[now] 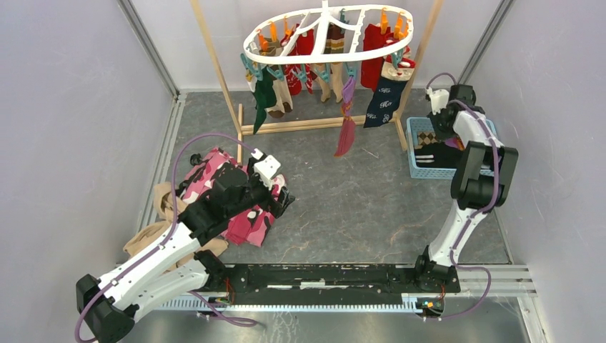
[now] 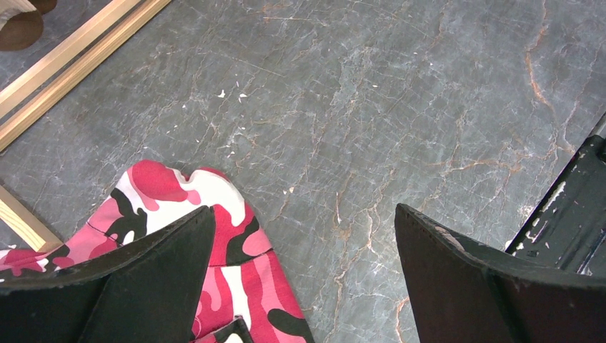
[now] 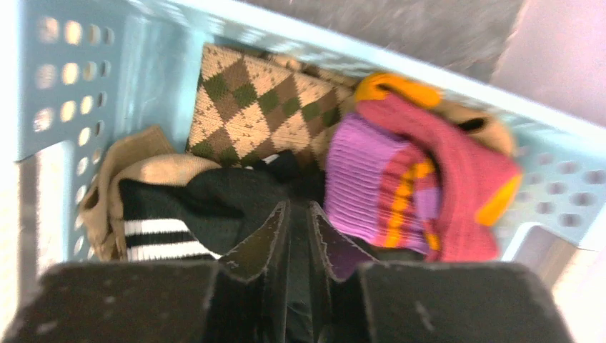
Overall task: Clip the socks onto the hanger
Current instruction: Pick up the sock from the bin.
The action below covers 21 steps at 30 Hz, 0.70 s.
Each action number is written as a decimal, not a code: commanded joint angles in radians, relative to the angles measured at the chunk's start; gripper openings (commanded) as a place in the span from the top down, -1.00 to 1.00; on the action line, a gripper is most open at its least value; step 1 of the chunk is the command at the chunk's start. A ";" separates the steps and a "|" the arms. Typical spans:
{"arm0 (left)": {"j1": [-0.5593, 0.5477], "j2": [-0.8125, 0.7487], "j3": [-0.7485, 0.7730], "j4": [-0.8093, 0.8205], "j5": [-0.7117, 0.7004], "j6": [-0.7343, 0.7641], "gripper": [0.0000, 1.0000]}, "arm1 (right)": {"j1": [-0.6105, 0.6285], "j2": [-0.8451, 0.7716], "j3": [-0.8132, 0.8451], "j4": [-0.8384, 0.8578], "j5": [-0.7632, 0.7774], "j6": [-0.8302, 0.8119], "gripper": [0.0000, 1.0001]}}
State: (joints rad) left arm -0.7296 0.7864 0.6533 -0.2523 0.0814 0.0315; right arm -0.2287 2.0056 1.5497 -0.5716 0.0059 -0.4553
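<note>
My right end effector is down inside the blue basket, at about 2 o'clock on the bench in the overhead view. Its fingers are drawn nearly together, with only a narrow dark slit between them. The tips hover above the black sock with white stripes. I cannot tell whether any fabric is caught in the slit.

In my right wrist view, that black sock spreads from the tips toward 9 o'clock, lying on a tan sock. A tan and green argyle sock lies at 11 o'clock, against the basket wall. A purple and red sock with yellow stripes is bunched at 2 o'clock, just beside my right finger.

The hanger hangs at 12 o'clock on the bench, on the wooden rack. That puts it well apart from the basket, at about 10 o'clock from my right end effector. Socks are already clipped along its rim:
- a dark green sock at its left end
- red socks along the back
- a navy sock at its right end
- a purple-maroon sock dangling lowest, near the middle

My left end effector is released, fingers spread wide with bare bench between them. It sits above the edge of the pink camouflage cloth, which shows under my left finger. From there the hanger is at about 1 o'clock in the overhead view, well apart. A tan cloth lies beside the camouflage one at 8 o'clock.
</note>
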 commanded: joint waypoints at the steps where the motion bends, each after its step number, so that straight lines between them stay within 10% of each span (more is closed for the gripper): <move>1: 0.006 -0.018 -0.002 0.027 0.005 0.033 -1.00 | -0.050 -0.169 0.013 0.101 -0.125 -0.071 0.45; 13: 0.006 -0.023 -0.004 0.028 0.005 0.035 -1.00 | -0.130 0.019 0.200 0.004 -0.102 -0.337 -0.18; 21: 0.011 -0.016 -0.005 0.027 -0.008 0.037 -1.00 | -0.135 0.174 0.320 -0.002 -0.033 -0.361 -0.18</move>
State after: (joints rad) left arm -0.7273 0.7715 0.6487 -0.2523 0.0807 0.0315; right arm -0.3618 2.1460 1.8065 -0.5755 -0.0750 -0.7822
